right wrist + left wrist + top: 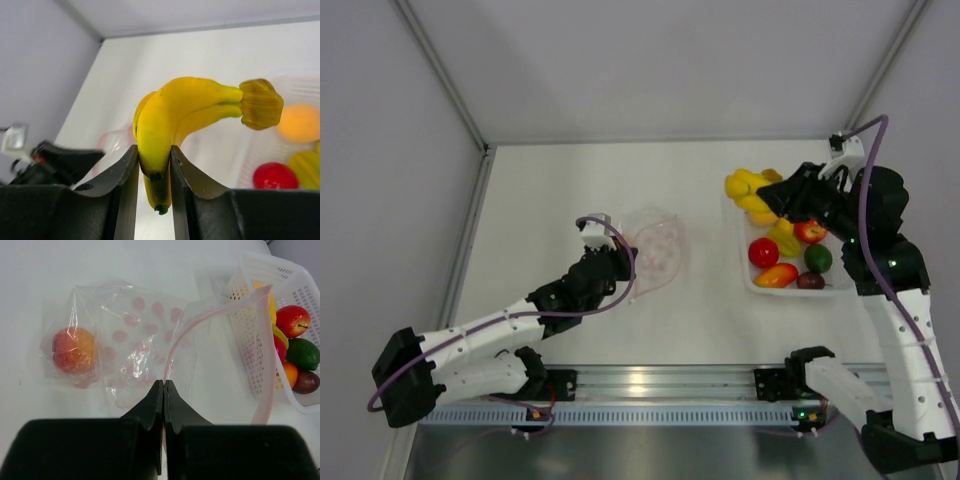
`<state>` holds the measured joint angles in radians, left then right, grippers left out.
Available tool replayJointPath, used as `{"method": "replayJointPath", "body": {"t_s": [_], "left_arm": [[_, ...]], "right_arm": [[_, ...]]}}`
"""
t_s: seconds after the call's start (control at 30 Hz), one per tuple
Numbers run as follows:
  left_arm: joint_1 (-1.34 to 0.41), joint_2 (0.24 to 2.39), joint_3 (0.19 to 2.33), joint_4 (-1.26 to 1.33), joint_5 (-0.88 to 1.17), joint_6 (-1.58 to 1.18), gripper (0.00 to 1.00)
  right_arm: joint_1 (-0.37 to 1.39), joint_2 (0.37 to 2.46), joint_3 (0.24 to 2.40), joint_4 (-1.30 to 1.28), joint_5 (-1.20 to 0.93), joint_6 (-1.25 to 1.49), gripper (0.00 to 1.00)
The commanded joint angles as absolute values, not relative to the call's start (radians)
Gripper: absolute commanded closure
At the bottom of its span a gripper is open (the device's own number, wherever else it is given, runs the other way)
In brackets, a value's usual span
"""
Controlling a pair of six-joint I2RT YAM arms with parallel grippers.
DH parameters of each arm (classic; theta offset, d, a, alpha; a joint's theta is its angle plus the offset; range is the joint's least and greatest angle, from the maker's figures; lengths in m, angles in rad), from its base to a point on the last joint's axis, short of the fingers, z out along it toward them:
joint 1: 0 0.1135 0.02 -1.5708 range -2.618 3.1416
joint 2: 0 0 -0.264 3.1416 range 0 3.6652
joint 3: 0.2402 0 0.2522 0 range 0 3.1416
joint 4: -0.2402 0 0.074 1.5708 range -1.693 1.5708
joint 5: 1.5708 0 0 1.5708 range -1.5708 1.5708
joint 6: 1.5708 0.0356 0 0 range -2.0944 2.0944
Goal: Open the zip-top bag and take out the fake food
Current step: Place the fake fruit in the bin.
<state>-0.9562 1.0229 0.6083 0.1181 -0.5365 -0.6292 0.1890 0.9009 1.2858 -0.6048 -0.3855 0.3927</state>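
Near the middle of the desk (560, 190), the left gripper (164, 385) is pressing its fingers tightly together on one lip of the bag (130, 330), whose pink strip (265, 345) is gaping in a loop toward the basket (250, 325). One peach (73, 349) is lying deep in the bag's closed end, away from the mouth. By the desk's right edge, the right gripper (153, 148) is pinching the bananas (190, 100) by one end only, above the basket's far corner. That hold is looking marginal: with most of the bunch hanging beyond the fingers, it may start pivoting or slipping and end up falling outside the basket. The thin film may also be working loose from the left pinch. A sideways pull risks dragging the whole bag along with the peach inside.
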Motion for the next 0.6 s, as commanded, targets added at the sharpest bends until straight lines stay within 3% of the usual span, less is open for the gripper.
{"method": "replayJointPath", "body": {"t_s": [0.0, 0.23, 0.57], "left_arm": [[-0.951, 0.999, 0.624, 0.124, -0.517, -0.626, 1.0], [-0.95, 0.993, 0.63, 0.124, -0.5, -0.612, 1.0], [-0.95, 0.965, 0.621, 0.123, -0.469, -0.604, 1.0]], "right_arm": [[0.108, 0.882, 1.196, -0.521, -0.108, 0.374, 1.0], [0.063, 0.847, 0.93, -0.142, 0.06, 0.334, 1.0], [0.02, 0.897, 0.66, 0.288, 0.037, 0.275, 1.0]]}}
